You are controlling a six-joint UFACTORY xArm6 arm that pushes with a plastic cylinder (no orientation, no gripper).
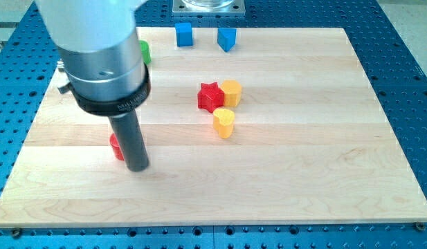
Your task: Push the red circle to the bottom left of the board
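The red circle (116,146) lies at the board's left, mostly hidden behind my rod; only its left edge shows. My tip (138,167) rests on the board just right of and slightly below the red circle, touching or nearly touching it. The arm's large grey body covers the view's upper left.
A red star (210,96) sits mid-board with a yellow block (231,92) against its right and a yellow heart (224,122) just below. Two blue blocks (184,34) (227,39) stand at the top edge. A green block (144,51) peeks out beside the arm. The wooden board (303,159) fills the view.
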